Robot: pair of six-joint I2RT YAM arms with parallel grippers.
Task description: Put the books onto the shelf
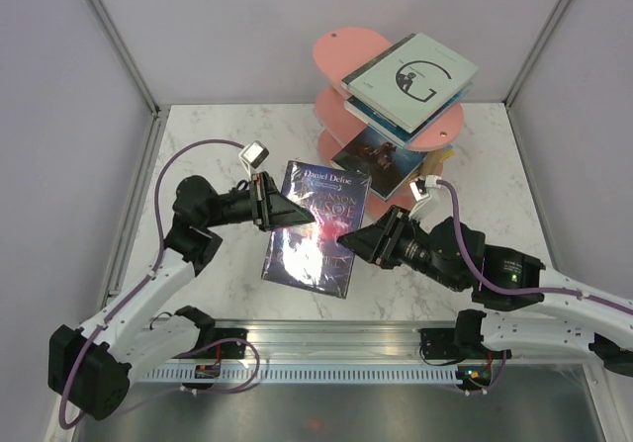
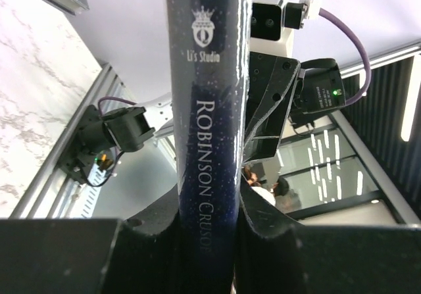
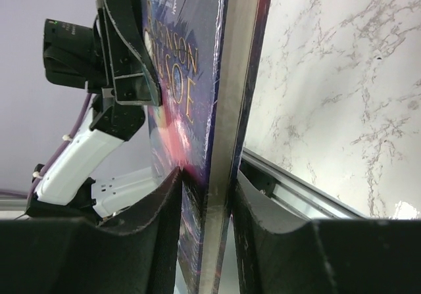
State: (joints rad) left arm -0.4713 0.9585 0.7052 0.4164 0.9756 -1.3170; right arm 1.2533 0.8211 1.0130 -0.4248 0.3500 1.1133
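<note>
A purple galaxy book (image 1: pixel 315 232) titled Robinson Crusoe hangs above the marble table, held from both sides. My left gripper (image 1: pixel 281 212) is shut on its spine (image 2: pixel 207 143), which runs up between my left gripper's (image 2: pixel 209 205) fingers. My right gripper (image 1: pixel 347 236) is shut on the opposite page edge (image 3: pixel 220 123); both pads of my right gripper (image 3: pixel 205 185) press the covers. The pink shelf (image 1: pixel 341 48) stands at the back. A pale grey-white book (image 1: pixel 412 76) lies on a teal-blue one (image 1: pixel 379 121) on its upper tier, and a dark one (image 1: pixel 380 155) on a lower tier.
The marble table (image 1: pixel 198 145) is walled by pale panels at left, right and back. A metal rail (image 1: pixel 326 338) runs along the near edge between the arm bases. The shelf books overhang their boards toward the right arm.
</note>
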